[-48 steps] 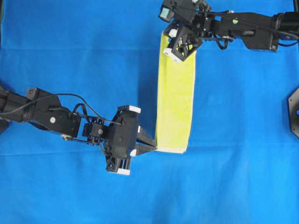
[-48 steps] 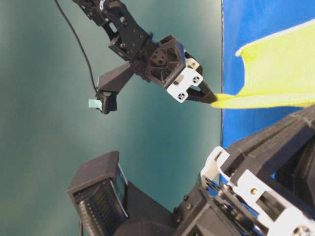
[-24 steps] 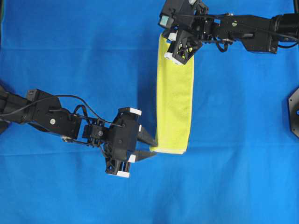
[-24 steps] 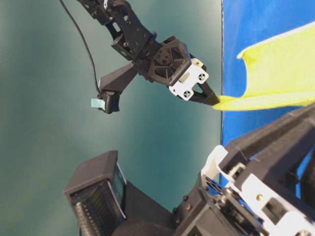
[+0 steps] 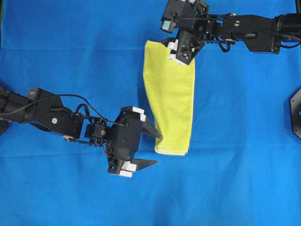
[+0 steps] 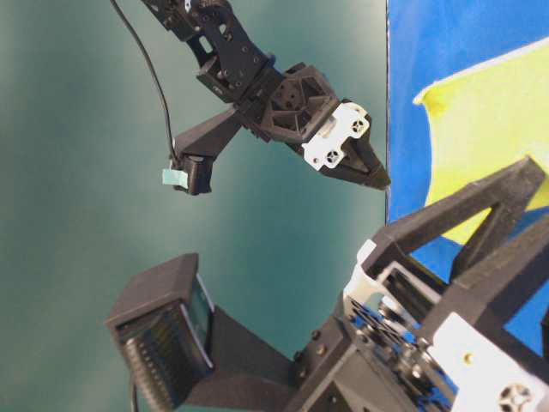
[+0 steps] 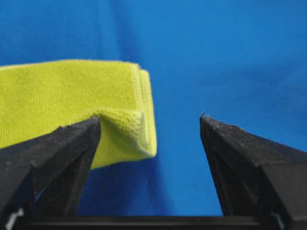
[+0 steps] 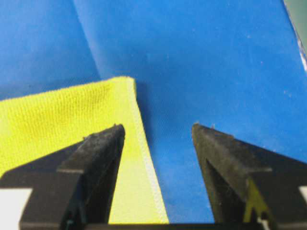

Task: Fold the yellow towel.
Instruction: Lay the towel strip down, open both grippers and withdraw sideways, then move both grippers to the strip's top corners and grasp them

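The yellow towel (image 5: pixel 170 101) lies flat on the blue cloth (image 5: pixel 70 47) that covers the table, folded into a long strip running from the far side of the overhead view down toward the near side, wider at its far end and narrower at the near end, where the doubled layers and pale stitched hem show. The left claw (image 5: pixel 151 149) sits just beside the near left corner of the strip with its two black fingers spread wide apart and nothing between them; one finger reaches close to the towel's edge, the other points out over bare blue cloth. From the left wrist view the folded corner of the towel lies ahead, partly behind the left-hand finger (image 7: pixel 53 158), and the gap between the fingers is otherwise plain blue cloth. The right claw (image 5: pixel 184 47) hovers over the far end of the strip, near its right corner, and it too stands wide open and grips nothing; the right wrist view shows the towel's hemmed corner beneath one finger (image 8: pixel 91 158) and blue cloth under the other. In the table-level view the right claw's fingertips hang clear of the towel
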